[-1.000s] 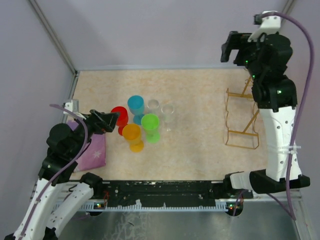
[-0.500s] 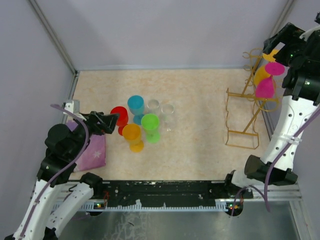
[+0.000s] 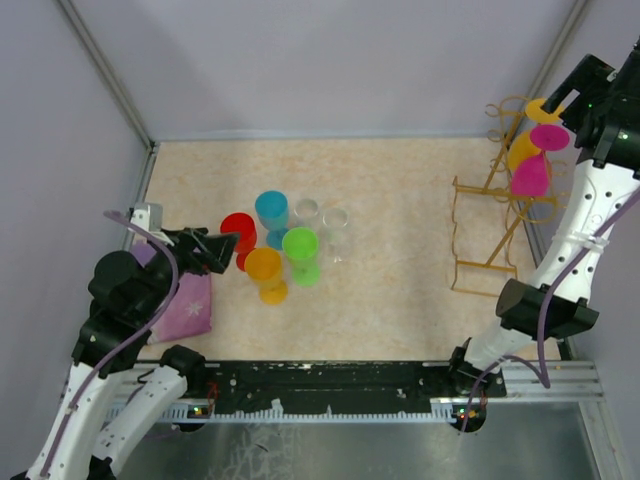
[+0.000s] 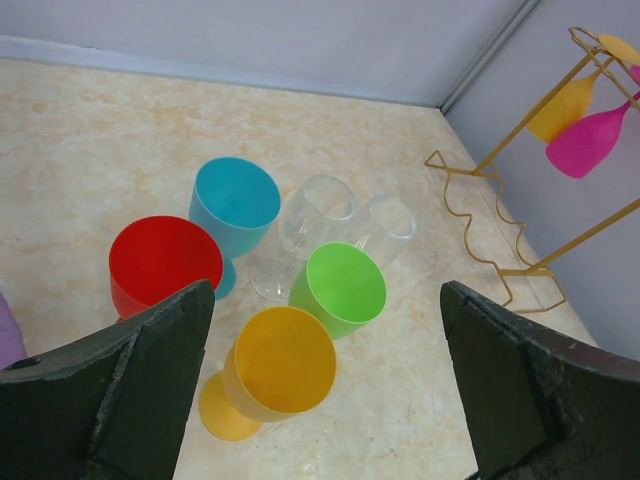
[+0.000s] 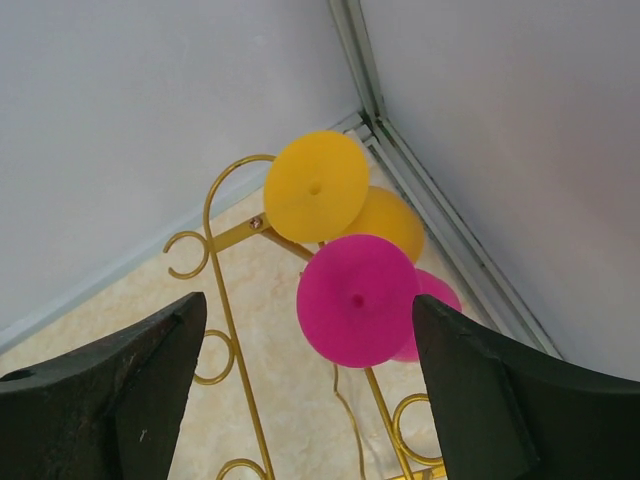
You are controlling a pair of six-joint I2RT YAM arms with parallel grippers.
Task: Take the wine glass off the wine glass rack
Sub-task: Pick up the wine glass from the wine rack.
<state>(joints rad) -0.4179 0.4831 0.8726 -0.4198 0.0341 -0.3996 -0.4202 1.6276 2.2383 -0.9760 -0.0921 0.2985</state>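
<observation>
The gold wire wine glass rack (image 3: 483,292) stands at the table's right side. A magenta wine glass (image 3: 530,176) and a yellow wine glass (image 3: 521,151) hang upside down from its top rails. My right gripper (image 3: 582,82) is open, close to the rack's top at its far end. In the right wrist view the round magenta foot (image 5: 356,300) and yellow foot (image 5: 315,186) lie between and below my open right gripper (image 5: 307,300), with the rack's looped rails (image 5: 232,315) beside them. My left gripper (image 3: 205,248) is open and empty, and the left wrist view (image 4: 325,290) shows it apart from the glasses standing on the table.
Red (image 3: 237,230), blue (image 3: 271,210), green (image 3: 299,243) and orange (image 3: 264,265) glasses and two clear ones (image 3: 335,222) stand upright left of centre. A purple cloth (image 3: 187,305) lies at the near left. Walls close in behind and right of the rack.
My right arm has swung down and to the right, to the rack's top, uncovering the two hanging glasses. My left arm has barely shifted.
</observation>
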